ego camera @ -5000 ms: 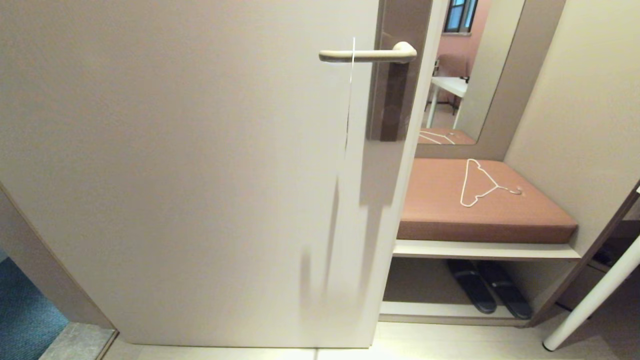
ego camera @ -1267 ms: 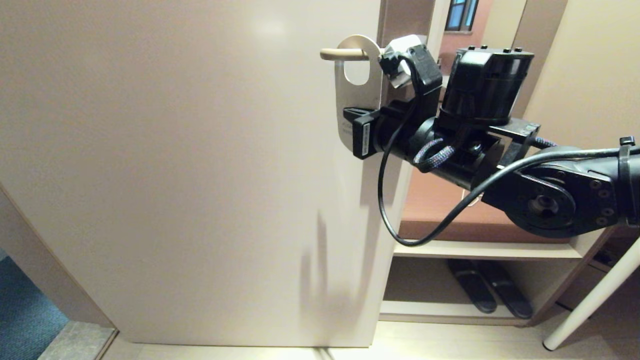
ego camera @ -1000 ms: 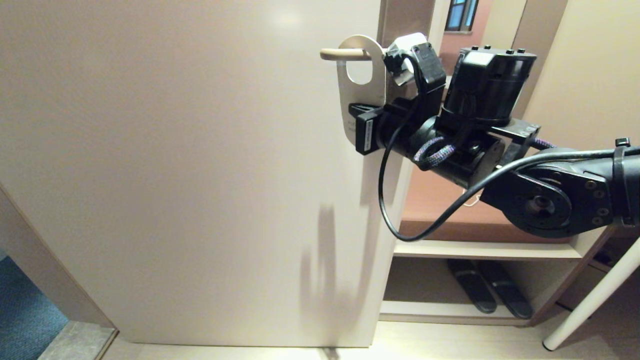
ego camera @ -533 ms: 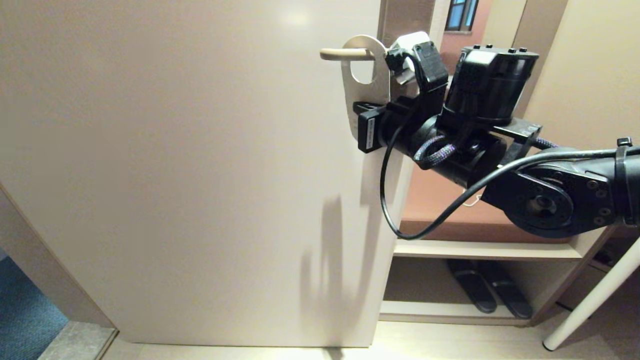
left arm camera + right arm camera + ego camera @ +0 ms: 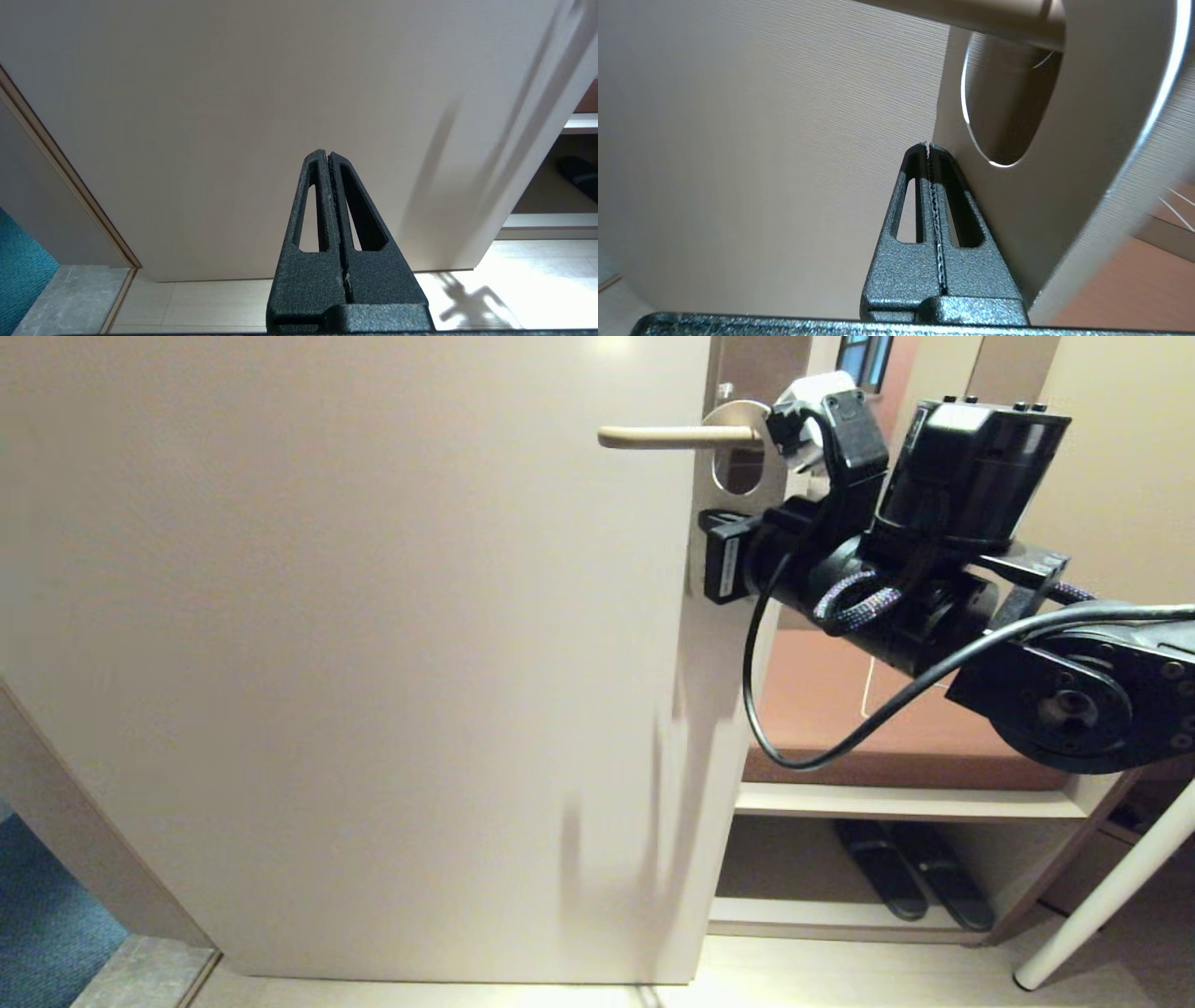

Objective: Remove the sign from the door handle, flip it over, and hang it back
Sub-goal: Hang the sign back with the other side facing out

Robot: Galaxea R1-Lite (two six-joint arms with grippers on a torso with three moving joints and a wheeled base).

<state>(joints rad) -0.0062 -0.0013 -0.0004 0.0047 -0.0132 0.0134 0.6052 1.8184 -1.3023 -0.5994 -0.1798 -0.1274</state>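
Right gripper (image 5: pixel 928 148) clamped on sign (image 5: pixel 1087 154) at handle (image 5: pixel 677 436).
Beige door (image 5: pixel 355 644); bench (image 5: pixel 896 728), slippers (image 5: pixel 910 887) alongside. Left gripper (image 5: pixel 328 155) closed, low.

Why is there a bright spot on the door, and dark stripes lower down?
Head view: a lamp glares off the door at its top edge; the stripes are shadows. Left wrist view: the same shadows slant across the door. Right wrist view: the sign looks blurry, very near the lens.

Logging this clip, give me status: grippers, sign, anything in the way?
Right gripper shut, clamped on the sign's edge. Left gripper shut, parked low facing the door. Sign's hole around the door handle. Nothing visibly in the way.
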